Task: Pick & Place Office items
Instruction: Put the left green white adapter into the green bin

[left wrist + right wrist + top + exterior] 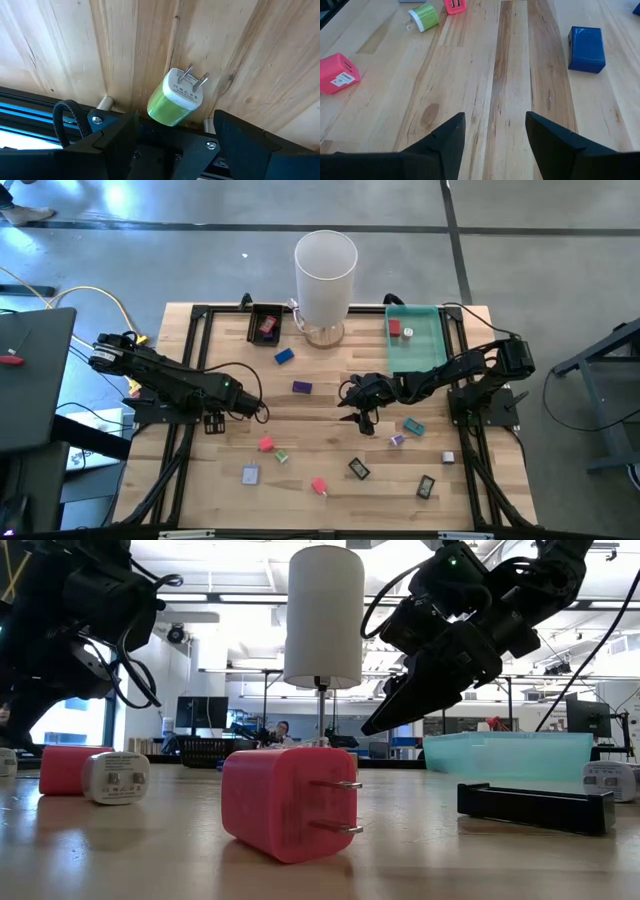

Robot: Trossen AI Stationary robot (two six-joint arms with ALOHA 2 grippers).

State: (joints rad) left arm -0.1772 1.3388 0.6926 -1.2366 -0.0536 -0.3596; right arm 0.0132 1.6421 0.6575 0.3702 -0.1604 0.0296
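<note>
- High view: wooden worktop (330,480) with a black frame. Left claw (262,412) sits low over the left-centre boards; right claw (362,418) sits near the middle.
- High view: small items lie scattered: a blue block (285,356) and a purple block (302,388) toward the far side, a pink plug (265,444) and a green plug (282,456) just beside each other, a grey piece (250,475), a red-pink plug (319,486), two black pieces (358,469) at the near side, a teal piece (412,426).
- High view: tall white cylinder (325,275) stands at the far edge; small black tray (266,325) to its left holds a red piece; translucent green tray (425,350) to its right holds a red and a white piece.
- Low view: pink plug (285,802) lies on its side in the foreground, prongs pointing right. Right claw (385,720) hangs above the worktop, touching nothing.
- Left wrist view: left claw (175,132) is spread, fingers (120,132) either side of a green plug (175,100) lying on the boards; whether they touch it I cannot tell.
- Right wrist view: right claw (495,131) is spread with bare wood between its fingers (447,135); a blue block (586,48) lies ahead to one side, pink plug (337,73) and green plug (424,16) on the other.
</note>
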